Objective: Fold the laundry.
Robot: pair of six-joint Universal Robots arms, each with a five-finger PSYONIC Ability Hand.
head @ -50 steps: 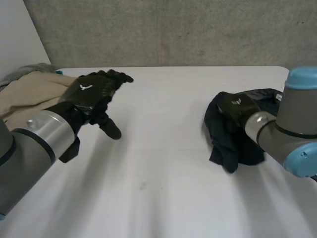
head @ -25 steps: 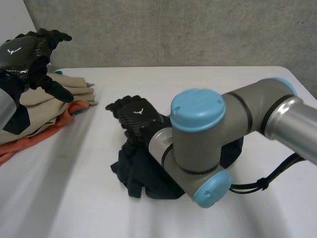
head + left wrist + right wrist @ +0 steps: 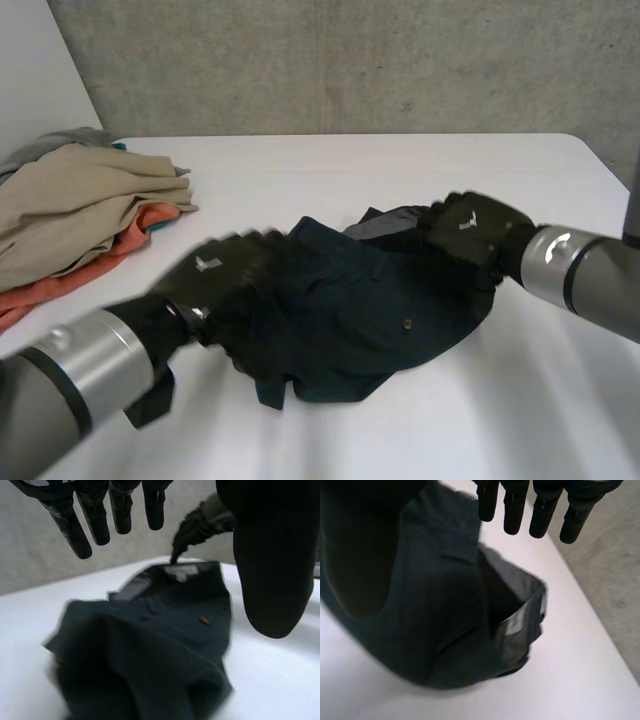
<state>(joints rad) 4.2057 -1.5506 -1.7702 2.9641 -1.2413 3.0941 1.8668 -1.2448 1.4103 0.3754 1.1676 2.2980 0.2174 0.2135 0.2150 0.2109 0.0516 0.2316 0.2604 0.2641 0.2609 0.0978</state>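
**A:** What can't you make out from your desk?

**B:** Starting at the left, the pile of clothes [image 3: 75,205] is cut off by the edge of the head view. I see beige on top, orange under it and a bit of grey behind. My left hand [image 3: 212,278] is smeared in that view, so I can't say whether it touches cloth. Its own wrist view is clearer. The fingers [image 3: 97,522] are straight and spread, the thumb stands apart from them, and they grip nothing. They hover over the bunched end of the dark garment [image 3: 370,310].

**A:** And where does that lie?

**B:** It lies crumpled in the middle of the worktop [image 3: 300,165], well apart from the pile. It looks like a pair of trousers or shorts. My right hand [image 3: 470,225] is at its right end, by an open band with grey lining. Its fingers [image 3: 515,510] are straight and apart, clamped on nothing. In my left wrist view one of them points down at the band's edge.

**A:** Room to move?

**B:** There is bare white worktop between pile and garment, beyond both up to the wall [image 3: 350,60], and rightward to the rounded corner. My own left arm covers the near left corner.

**A:** Any writing?

**B:** There is a pale label [image 3: 516,625] inside the band, too blurred to read. A small button [image 3: 204,621] sits on the cloth. Each hand's back carries a white mark, and I make out no letters in it.
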